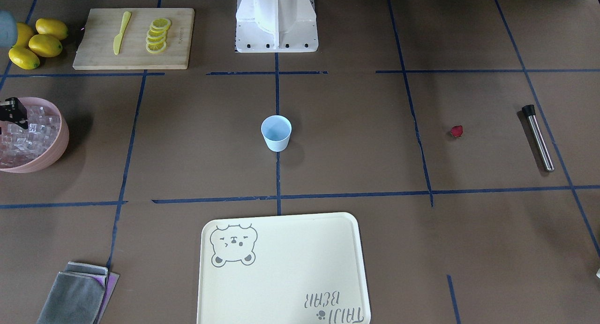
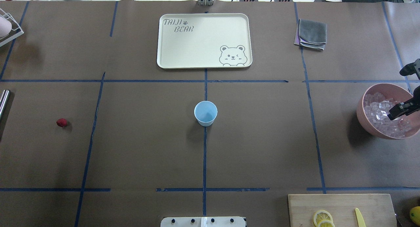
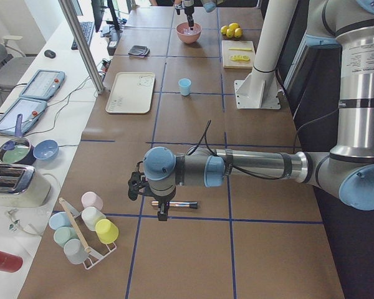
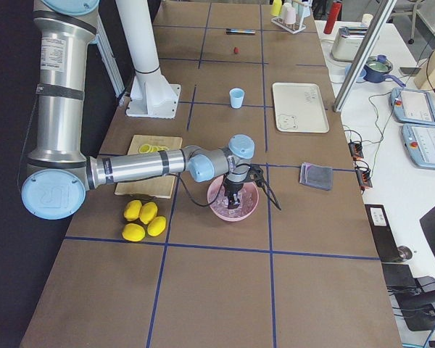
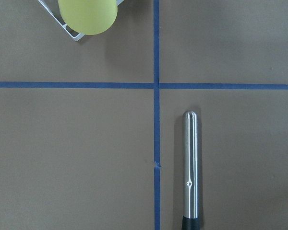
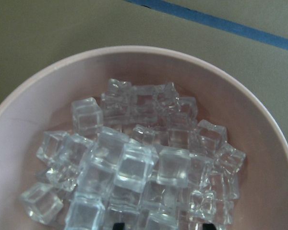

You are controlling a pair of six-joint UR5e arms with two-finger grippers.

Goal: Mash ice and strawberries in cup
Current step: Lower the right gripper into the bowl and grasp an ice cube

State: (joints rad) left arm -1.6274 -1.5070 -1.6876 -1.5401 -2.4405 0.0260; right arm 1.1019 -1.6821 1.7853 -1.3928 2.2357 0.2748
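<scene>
- Counting 1 cup (image 2: 205,113): pale blue, smooth, round, tapering to base, no handle; standing upright mid-table on a blue tape line, well apart from everything else.
- Counting 1 strawberry (image 2: 61,122): small, dark red, roundish; lying on bare table (image 2: 147,148) (brown paper, blue tape grid) on robot's left side, near the muddler, well apart from cup.
- Reading ice (image 6: 134,163) as clear glassy cubes, too many to count, heaped in 1 pink bowl (image 2: 362,120) (round, smooth, matte); sitting on robot's right side, well apart from cup.
- Hanging over the ice heap: right gripper (image 6: 163,226), fingertips (image 6: 117,225) showing as 2 dark tips spread apart, clamping nothing; contact w/ cubes not readable.
- Hovering over 1 muddler (image 5: 190,167): left gripper (image 3: 163,215); finger spread: cannot tell from any cam.
- Muddler: lying flat beside a tape line; straight polished steel rod, rounded tip, black end cap.
- Lying far side of cup: 1 cream tray (image 2: 164,56), rect w/ rounded corners, bear print + "TAIJI BEAR".
- Sitting near robot's right: 1 wooden cutting board (image 1: 178,33) carrying 1 yellow knife (image 1: 121,32) and approx 5 overlapping lemon slices (image 1: 157,35); 4 whole lemons (image 4: 148,212) clustering just beside it.
- Lying right of tray: 1 folded grey cloth (image 2: 312,31), purple layer peeking under.
- Sitting at table's left end: 1 wire rack (image 3: 103,252) holding 6 pastel cups (image 3: 93,218).
</scene>
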